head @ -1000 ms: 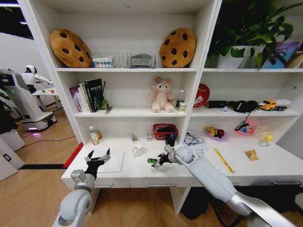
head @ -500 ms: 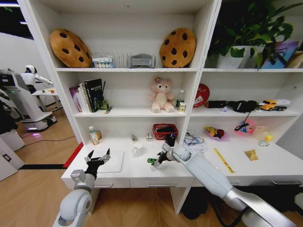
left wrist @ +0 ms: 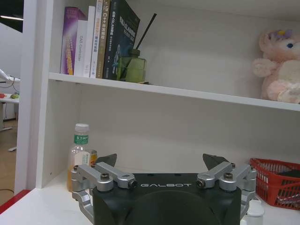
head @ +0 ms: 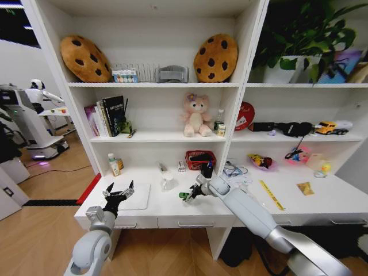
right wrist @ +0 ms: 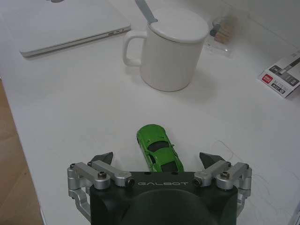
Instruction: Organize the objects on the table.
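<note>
My right gripper (right wrist: 158, 161) hangs over the toy car (right wrist: 160, 148) near the table's (head: 172, 208) front edge, jaws spread to either side of it.

The car lies on the table between my fingertips, touching neither. Behind it, toward the back edge, stands the mug (right wrist: 168, 48). The laptop (head: 132, 196) lies flat to my left of the mug, near the table's left end, just behind the front edge. My left gripper (head: 118, 192) hovers there with jaws apart, over the laptop at the left front corner. The basket (head: 200, 159) sits against the back edge, behind my right arm.
</note>
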You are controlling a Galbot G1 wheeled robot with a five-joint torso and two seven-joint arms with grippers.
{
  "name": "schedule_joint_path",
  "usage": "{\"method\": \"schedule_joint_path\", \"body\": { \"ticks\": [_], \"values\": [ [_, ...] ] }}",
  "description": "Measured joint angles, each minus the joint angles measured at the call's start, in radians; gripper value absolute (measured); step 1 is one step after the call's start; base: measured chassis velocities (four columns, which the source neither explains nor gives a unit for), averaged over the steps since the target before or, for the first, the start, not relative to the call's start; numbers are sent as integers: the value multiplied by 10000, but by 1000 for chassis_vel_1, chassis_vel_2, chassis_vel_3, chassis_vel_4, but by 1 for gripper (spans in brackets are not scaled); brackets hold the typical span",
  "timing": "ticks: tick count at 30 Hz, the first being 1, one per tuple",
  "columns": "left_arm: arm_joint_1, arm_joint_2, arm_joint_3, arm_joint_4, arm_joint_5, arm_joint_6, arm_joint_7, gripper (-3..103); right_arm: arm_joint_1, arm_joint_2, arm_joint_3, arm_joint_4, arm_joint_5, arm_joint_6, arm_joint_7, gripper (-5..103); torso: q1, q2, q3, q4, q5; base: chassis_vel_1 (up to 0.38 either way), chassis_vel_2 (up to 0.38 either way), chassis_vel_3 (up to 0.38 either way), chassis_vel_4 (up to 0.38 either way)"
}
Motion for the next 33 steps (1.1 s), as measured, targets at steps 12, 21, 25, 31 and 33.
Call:
{"method": "schedule_joint_path", "body": {
  "ticks": [12, 21, 25, 31, 33],
  "values": [
    [0, 0, 0, 0, 0, 0, 0, 100, 63, 391, -24, -469, 11, 122, 227, 100, 0, 1, 0, 1, -1, 0, 0, 0, 0],
    [0, 0, 0, 0, 0, 0, 0, 100, 101, 507, -19, -505, -8, 147, 379, 95, 0, 0, 0, 0, 0, 0, 0, 0, 0],
    [0, 0, 0, 0, 0, 0, 0, 100, 93, 500, -19, -442, -13, 146, 503, 82, 0, 0, 0, 1, 0, 0, 0, 0, 0],
    [0, 0, 0, 0, 0, 0, 0, 100, 10, 409, 59, -433, -1, 151, 511, 74, 0, 1, -1, 0, 1, 0, 0, 0, 0],
    [0, 0, 0, 0, 0, 0, 0, 100, -36, 346, 118, -430, 8, 174, 495, 73, -1, 1, -1, 0, 1, 0, 0, 0, 0]
  ]
}}
